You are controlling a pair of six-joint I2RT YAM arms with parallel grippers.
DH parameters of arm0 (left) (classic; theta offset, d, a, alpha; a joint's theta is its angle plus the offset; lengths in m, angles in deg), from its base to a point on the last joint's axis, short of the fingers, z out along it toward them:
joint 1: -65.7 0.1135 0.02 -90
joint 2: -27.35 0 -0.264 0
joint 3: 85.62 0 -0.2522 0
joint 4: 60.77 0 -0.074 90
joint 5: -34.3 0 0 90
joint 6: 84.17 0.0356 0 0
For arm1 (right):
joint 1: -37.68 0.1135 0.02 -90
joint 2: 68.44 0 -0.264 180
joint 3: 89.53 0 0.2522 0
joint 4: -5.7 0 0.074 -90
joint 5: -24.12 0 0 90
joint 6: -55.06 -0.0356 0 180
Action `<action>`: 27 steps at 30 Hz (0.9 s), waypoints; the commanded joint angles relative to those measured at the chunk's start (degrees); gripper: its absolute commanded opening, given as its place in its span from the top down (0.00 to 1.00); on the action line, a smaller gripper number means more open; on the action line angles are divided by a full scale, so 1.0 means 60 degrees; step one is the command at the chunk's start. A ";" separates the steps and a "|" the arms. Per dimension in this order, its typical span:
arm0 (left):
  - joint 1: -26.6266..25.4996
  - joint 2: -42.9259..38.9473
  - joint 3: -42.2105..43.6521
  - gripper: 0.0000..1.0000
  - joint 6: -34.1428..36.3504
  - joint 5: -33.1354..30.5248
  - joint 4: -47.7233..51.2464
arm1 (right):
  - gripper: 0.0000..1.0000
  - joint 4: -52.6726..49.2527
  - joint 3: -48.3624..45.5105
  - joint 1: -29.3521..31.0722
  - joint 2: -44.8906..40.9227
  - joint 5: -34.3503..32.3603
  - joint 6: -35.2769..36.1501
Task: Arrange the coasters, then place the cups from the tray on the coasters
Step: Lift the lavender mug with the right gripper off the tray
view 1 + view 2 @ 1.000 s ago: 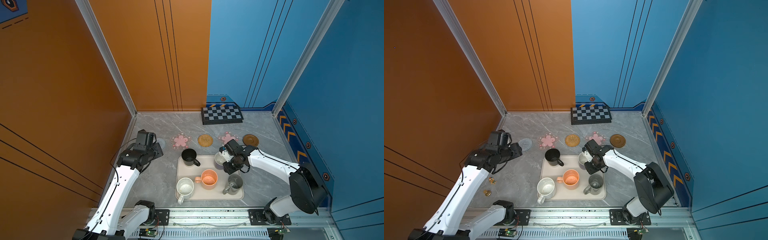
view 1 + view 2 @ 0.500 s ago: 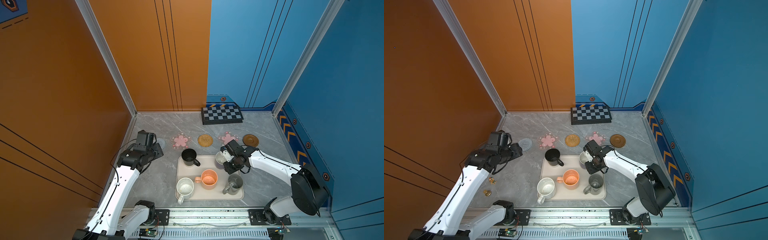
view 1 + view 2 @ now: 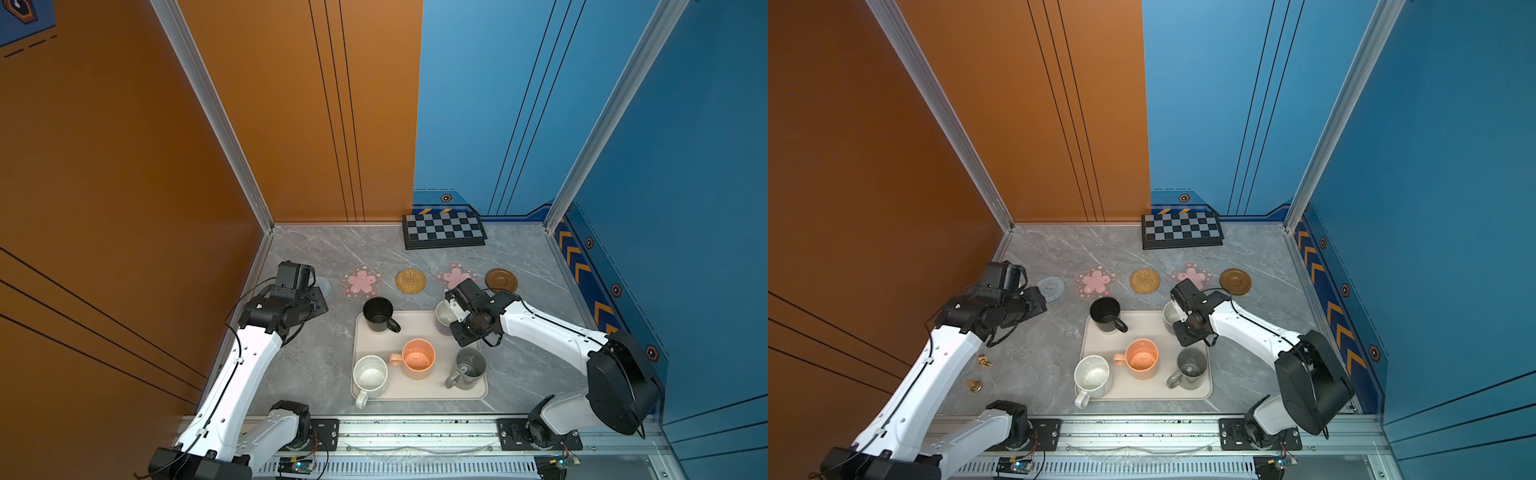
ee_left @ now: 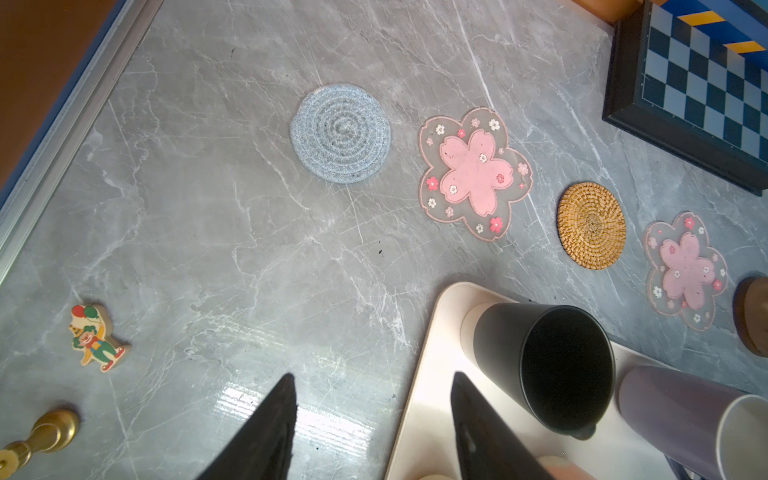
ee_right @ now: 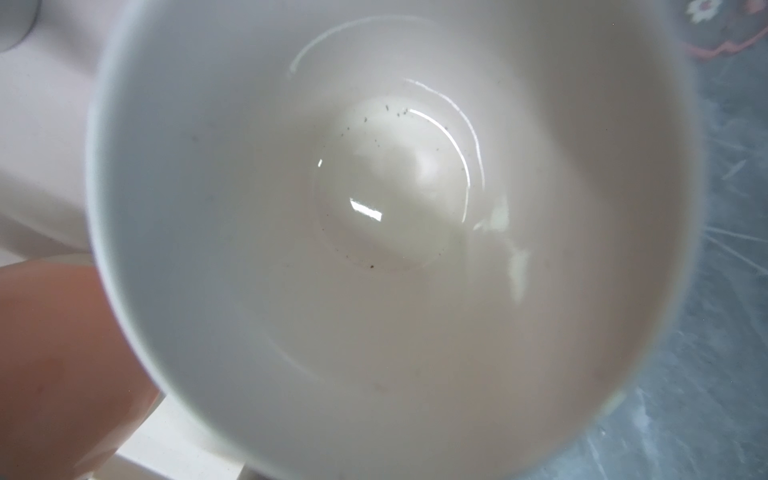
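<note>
Five coasters lie in a row behind the tray (image 3: 419, 390): grey-blue knitted (image 3: 1051, 288), pink flower (image 3: 1096, 281), straw (image 3: 1145, 281), pink flower (image 3: 1192, 275), brown wooden (image 3: 1235, 281). All the cups stand on the tray: black (image 3: 378, 314), lavender (image 3: 444, 316), peach-orange (image 3: 417, 358), grey (image 3: 469, 368), speckled white (image 3: 370, 376). My right gripper (image 3: 455, 313) is shut on the lavender cup at its right side. That cup's white inside (image 5: 390, 208) fills the right wrist view and hides the fingers. My left gripper (image 4: 372, 375) hangs open and empty by the tray's back left corner.
A checkered board (image 3: 444, 230) lies by the back wall. A small clown figure (image 3: 984, 361) and a brass piece (image 3: 974, 385) lie on the marble floor near the left wall. Orange and blue walls close in three sides.
</note>
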 commanded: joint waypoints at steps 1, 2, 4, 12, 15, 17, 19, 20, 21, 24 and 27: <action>-0.0070 0.0180 0.0315 0.40 -0.0176 0.0142 -0.0005 | 1.00 0.0074 0.0550 -0.0148 -0.0640 -0.0516 -0.0092; -0.0112 0.0214 0.0316 0.40 -0.0190 0.0159 -0.0036 | 1.00 0.0073 0.0566 -0.0185 -0.0684 -0.0559 -0.0107; -0.0185 0.0277 0.0325 0.40 -0.0228 0.0165 -0.0074 | 1.00 0.0083 0.0576 -0.0256 -0.0760 -0.0632 -0.0121; -0.0496 0.0367 0.0374 0.40 -0.0339 0.0102 -0.0150 | 1.00 0.0080 0.0810 -0.0841 -0.0701 -0.0959 -0.0223; -0.0609 0.0456 0.0342 0.40 -0.0373 0.0041 -0.0141 | 1.00 0.0102 0.1022 -0.1221 -0.0506 -0.1028 -0.0258; -0.0679 0.0513 0.0315 0.40 -0.0398 -0.0032 -0.0148 | 1.00 0.0126 0.1213 -0.1498 -0.0292 -0.1018 -0.0241; -0.0738 0.0610 0.0296 0.40 -0.0448 -0.0077 -0.0204 | 1.00 0.0153 0.1443 -0.1733 -0.0064 -0.0897 -0.0145; -0.0757 0.0681 0.0294 0.40 -0.0515 -0.0070 -0.0242 | 1.00 0.0146 0.1564 -0.1830 0.0068 -0.0871 -0.0091; -0.0800 0.0745 0.0288 0.41 -0.0565 -0.0027 -0.0295 | 1.00 0.0146 0.1672 -0.1911 0.0175 -0.0873 -0.0044; -0.1014 0.1045 0.0156 0.41 -0.0628 0.0028 -0.0341 | 1.00 0.0183 0.1956 -0.2154 0.0527 -0.0883 -0.0013; -0.1279 0.1253 -0.0106 0.41 -0.0617 -0.0128 -0.0343 | 1.00 0.0217 0.2211 -0.2338 0.0837 -0.0818 -0.0011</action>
